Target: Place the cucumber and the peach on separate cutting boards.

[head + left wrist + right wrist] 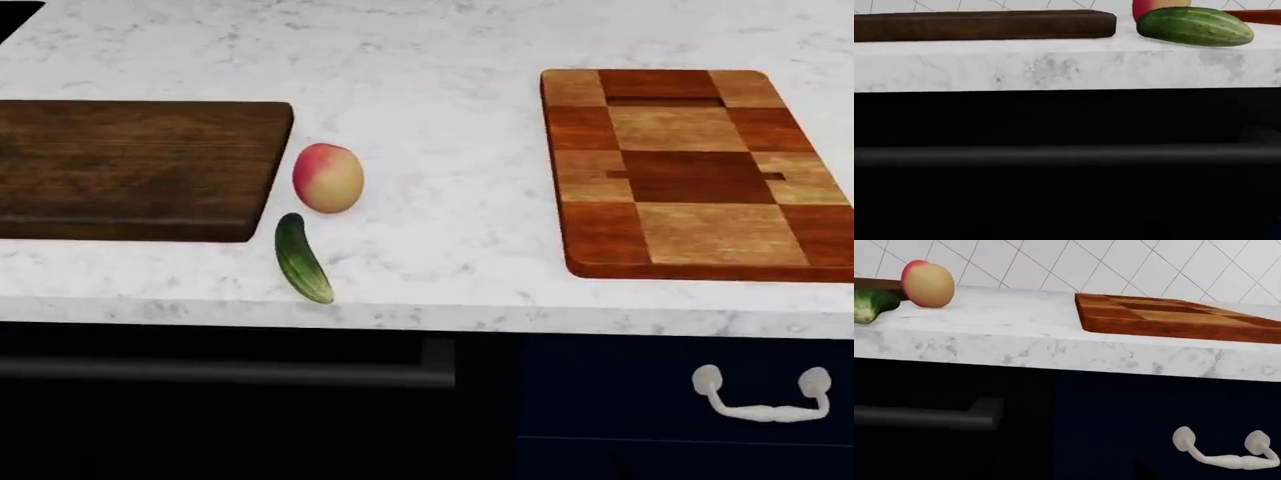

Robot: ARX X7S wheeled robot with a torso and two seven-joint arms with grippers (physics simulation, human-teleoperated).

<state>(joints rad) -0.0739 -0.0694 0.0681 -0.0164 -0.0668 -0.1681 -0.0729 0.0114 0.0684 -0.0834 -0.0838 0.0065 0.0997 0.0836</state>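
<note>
Looking down from our head camera, we are seeing the cucumber (303, 259) lying on the white marble countertop (441, 190) near its front edge, with the peach (327, 178) just behind it and both sitting just beside the right end of the dark walnut cutting board (134, 168). We are finding the checkered cutting board (694, 170) lying well apart to the right, bare on top. Neither of our grippers is appearing in any view, so we cannot tell whether they are open or closed.
</note>
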